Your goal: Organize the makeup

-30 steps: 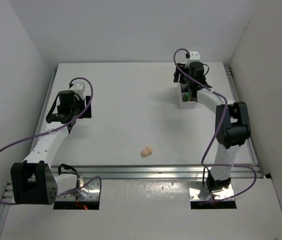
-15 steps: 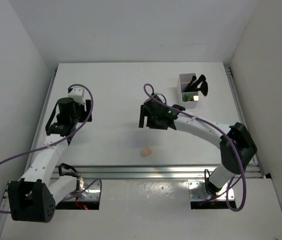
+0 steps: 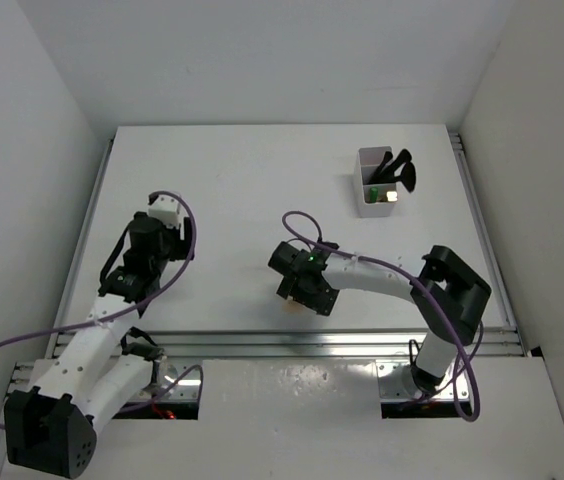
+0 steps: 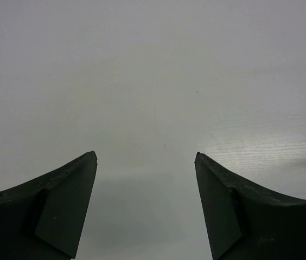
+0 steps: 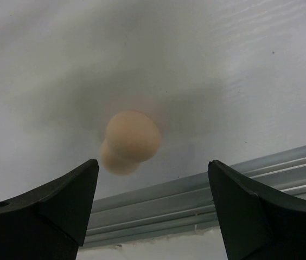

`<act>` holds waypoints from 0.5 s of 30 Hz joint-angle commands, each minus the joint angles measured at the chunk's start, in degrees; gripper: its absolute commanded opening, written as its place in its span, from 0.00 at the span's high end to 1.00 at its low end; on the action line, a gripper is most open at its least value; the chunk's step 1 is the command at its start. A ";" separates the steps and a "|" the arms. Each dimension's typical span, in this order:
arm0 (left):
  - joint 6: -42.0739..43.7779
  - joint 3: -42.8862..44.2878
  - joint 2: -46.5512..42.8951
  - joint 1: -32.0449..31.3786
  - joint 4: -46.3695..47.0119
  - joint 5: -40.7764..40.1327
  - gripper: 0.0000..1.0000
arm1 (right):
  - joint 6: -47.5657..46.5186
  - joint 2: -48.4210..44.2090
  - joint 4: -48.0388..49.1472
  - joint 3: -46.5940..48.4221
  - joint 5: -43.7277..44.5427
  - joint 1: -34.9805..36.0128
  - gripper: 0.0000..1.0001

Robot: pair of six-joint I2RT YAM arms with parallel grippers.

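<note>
the right gripper (image 5: 153, 162) hangs over a peach egg-shaped sponge (image 5: 131, 138) at the near middle of the table (image 3: 232, 180), just on the far side of the metal rail (image 5: 196, 189) along the near edge. its fingers are spread wide, 1 on each side of the sponge, and touch nothing. that stance suits a straight drop and a squeeze across the soft body. the sponge lies on its side and looks as if it would give under the pads, so a light close should do.

it is the only makeup item seen loose on the table. the others in view, black brushes (image 3: 397, 170) and something green (image 3: 373, 189), stand in the white box (image 3: 375, 208) at the far right, well apart from the sponge. that is likely where the sponge belongs.

the left gripper (image 4: 145, 155) holds its fingers apart over bare table on the left, carrying nothing, probably parked clear of the right arm's path.
</note>
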 commanded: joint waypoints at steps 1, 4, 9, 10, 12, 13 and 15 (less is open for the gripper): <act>-1.69 -0.91 -1.81 -1.12 1.11 -1.97 0.21 | 7.86 -0.12 3.55 -3.81 1.57 0.68 0.18; -1.70 -1.43 -2.43 -1.65 0.58 -1.97 0.21 | 7.16 0.57 9.97 -6.12 1.57 0.06 0.21; -2.23 -1.44 -3.05 -1.65 0.05 -1.97 0.21 | 5.75 3.56 11.39 -5.51 0.96 0.15 0.26; -2.23 -1.44 -3.57 -1.65 0.05 -1.97 0.21 | 6.45 3.83 12.26 -6.47 0.17 0.15 0.30; -2.23 -1.44 -3.58 -1.65 0.05 -2.59 0.21 | 7.85 3.92 13.40 -7.88 -0.27 0.06 0.39; -2.23 -1.44 -4.10 -1.65 0.05 -3.11 0.21 | 7.95 3.83 15.24 -9.62 0.07 -0.02 0.48; -2.23 -1.97 -4.11 -1.65 0.05 -3.72 0.21 | 7.51 4.01 15.17 -10.51 0.51 -0.20 0.55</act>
